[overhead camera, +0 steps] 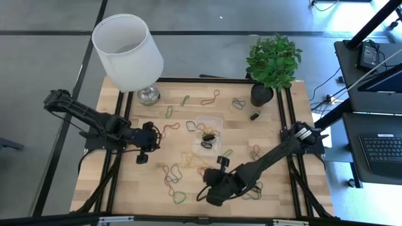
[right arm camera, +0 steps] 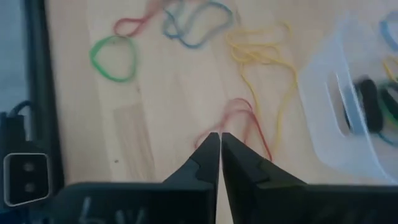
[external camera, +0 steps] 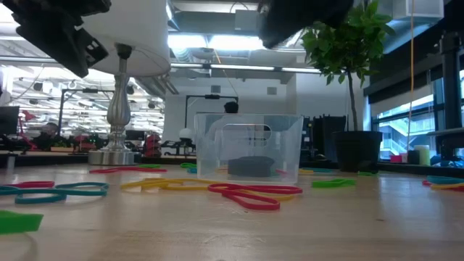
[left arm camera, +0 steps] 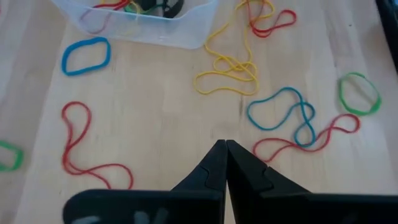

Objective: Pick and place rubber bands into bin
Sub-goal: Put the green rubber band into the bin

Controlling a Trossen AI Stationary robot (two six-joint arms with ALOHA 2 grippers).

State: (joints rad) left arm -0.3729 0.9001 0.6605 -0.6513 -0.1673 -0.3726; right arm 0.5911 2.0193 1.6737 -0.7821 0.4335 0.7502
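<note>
Many thin coloured rubber bands (overhead camera: 178, 172) scattered; clear bin (overhead camera: 209, 133) holds few; both grippers pressed together, empty.

Light wooden tabletop (overhead camera: 282, 135) framed by dark rails, standing on a grey floor (overhead camera: 44, 56) crossed by dark seams. A lamp with a white shade (overhead camera: 127, 43) and a chrome base (overhead camera: 148, 95) stands near the far left corner; a leafy plant (overhead camera: 274, 59) in a black pot (overhead camera: 260, 94) stands near the far right corner. Beyond the right edge, a dark desk carries a keyboard (overhead camera: 383, 150) and a monitor (overhead camera: 384, 78), with cables trailing on the floor. At table height, the room behind shows ceiling strip lights (external camera: 239, 69), exposed ducts, distant workbenches, and a large bright window (external camera: 417, 119) on the right.
</note>
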